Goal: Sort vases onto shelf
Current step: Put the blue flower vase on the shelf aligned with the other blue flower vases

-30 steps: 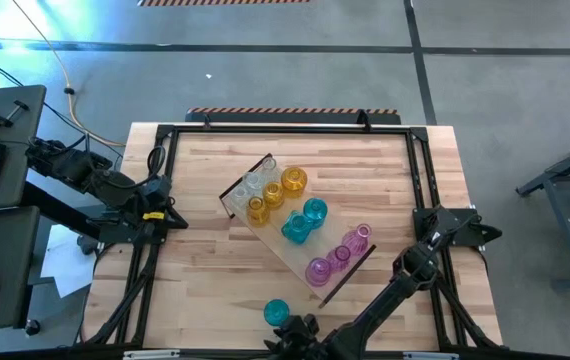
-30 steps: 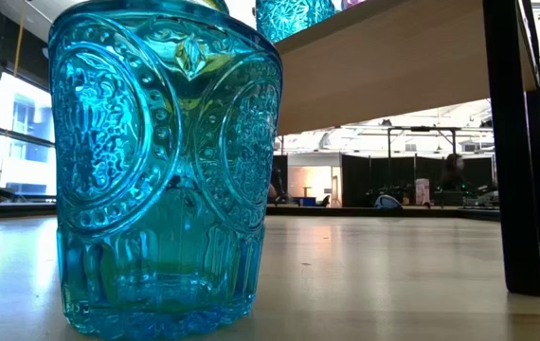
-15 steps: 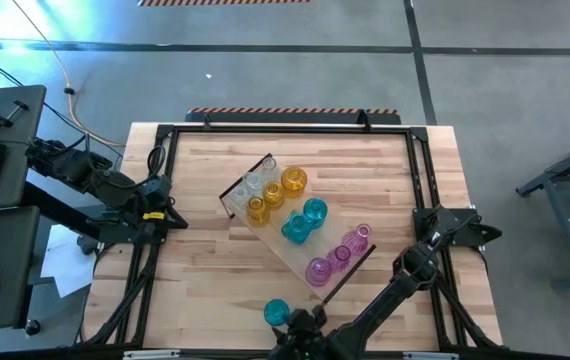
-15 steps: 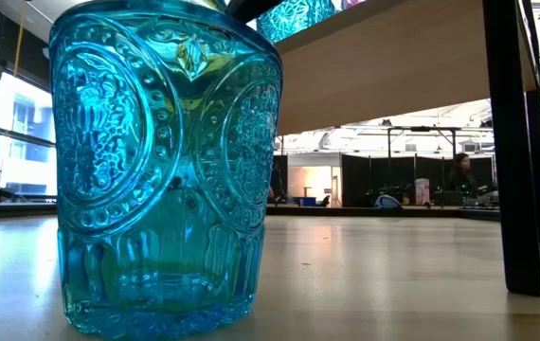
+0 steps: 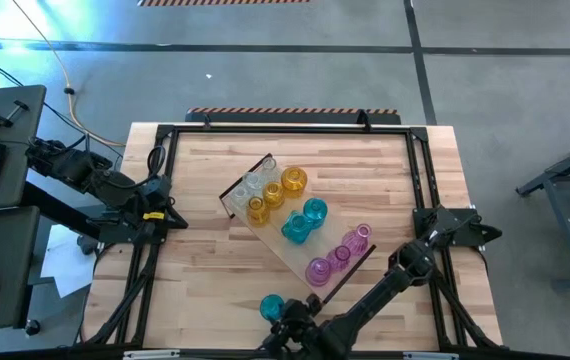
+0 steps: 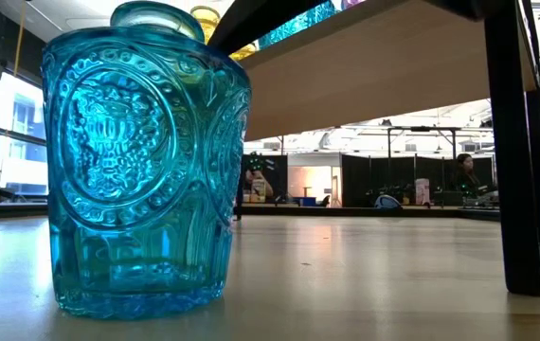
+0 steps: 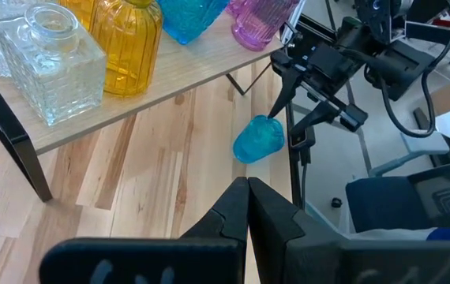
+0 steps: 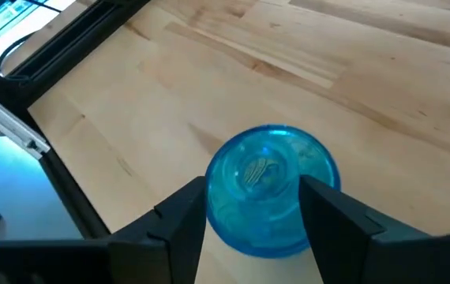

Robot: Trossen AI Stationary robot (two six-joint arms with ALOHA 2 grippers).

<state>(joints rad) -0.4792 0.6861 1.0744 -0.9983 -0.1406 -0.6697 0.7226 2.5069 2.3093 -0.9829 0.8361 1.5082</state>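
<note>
One teal blue vase (image 5: pixel 271 307) stands upright on its base near the table's near edge, apart from the shelf; it fills the left of the low view (image 6: pixel 142 180). My right gripper (image 8: pixel 253 217) is open, its fingertips at the vase's top, not yet around its round body. The shelf (image 5: pixel 270 232) lies slantwise mid-table and carries clear (image 5: pixel 250 185), amber (image 5: pixel 283 188), teal (image 5: pixel 303 220) and pink (image 5: pixel 337 255) vases. My left gripper (image 7: pixel 247 193) is shut and holds nothing, at the table's left edge (image 5: pixel 170 213). My right gripper has the teal vase's round body (image 8: pixel 266 170) beyond the tips of its open fingers (image 8: pixel 181 217), which come slanting down from the table's near right. The fingers' inner sides do not yet lie against the body; whether a fingertip touches I cannot tell. The vase stands upright on the table.
The shelf's dark end piece (image 6: pixel 521 142) stands well to the right of the vase in the low view, with the board's underside (image 6: pixel 374 66) above. A black frame (image 5: pixel 165 180) runs round the tabletop. Bare wood lies to the left of the vase along the near edge.
My right gripper has gone a little toward the table's far side and turned, its fingers at the teal vase's top. The vase has slid slightly toward the left and turned about its upright axis, staying on its base.
</note>
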